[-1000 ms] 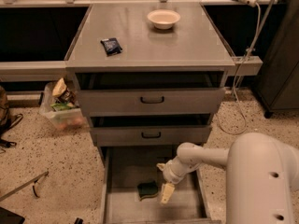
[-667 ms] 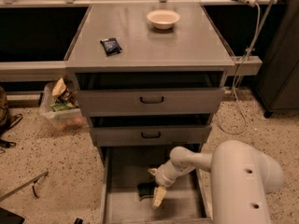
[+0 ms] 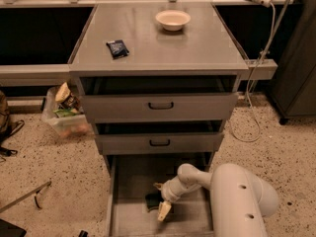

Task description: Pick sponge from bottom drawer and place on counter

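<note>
bowl (image 3: 173, 19) | dark pkt (image 3: 117, 48) | clear bin (image 3: 63, 117) w/ trash, floor

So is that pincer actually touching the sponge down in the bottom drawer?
Cannot tell. In the camera view the pincer overlaps the sponge inside the bottom drawer, so neither contact nor a gap shows plainly.

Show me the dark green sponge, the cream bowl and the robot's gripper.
dark green scrub sponge (image 3: 151, 201): camera view, its top face, in the bottom drawer (image 3: 129, 220).
round cream bowl (image 3: 173, 19): camera view, its inside, on the counter (image 3: 197, 48).
gripper (image 3: 160, 200): camera view, between its fingertips, at the sponge.
</note>
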Available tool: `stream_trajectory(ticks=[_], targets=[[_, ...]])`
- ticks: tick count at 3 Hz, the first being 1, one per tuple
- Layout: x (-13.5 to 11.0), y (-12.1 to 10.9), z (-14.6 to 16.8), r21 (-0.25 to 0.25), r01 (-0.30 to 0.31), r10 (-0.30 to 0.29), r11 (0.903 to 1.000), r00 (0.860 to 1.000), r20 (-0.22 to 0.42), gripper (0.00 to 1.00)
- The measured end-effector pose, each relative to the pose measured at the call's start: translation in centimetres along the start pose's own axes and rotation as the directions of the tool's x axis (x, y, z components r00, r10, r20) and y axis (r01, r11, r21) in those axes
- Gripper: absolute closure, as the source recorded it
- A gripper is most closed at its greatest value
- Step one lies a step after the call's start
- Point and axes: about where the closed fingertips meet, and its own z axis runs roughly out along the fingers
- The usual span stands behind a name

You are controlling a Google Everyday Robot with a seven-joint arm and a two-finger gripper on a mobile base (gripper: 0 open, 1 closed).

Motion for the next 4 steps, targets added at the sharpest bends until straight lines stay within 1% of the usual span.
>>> stream_trajectory(ticks=[1,2,3,4], targets=[[-0.18,-1.94,1.97,-0.004,0.019,-0.019,0.9998,1.000,-0.008,0.00],[0.73,-1.45,2.49,-0.011,0.004,-0.005,0.9999,1.000,-0.009,0.00],[0.73,-1.45,2.49,-0.011,0.004,-0.005,0.9999,1.000,-0.009,0.04],[0.73,-1.45,2.49,-0.011,0.004,-0.005,0.9999,1.000,-0.009,0.27]])
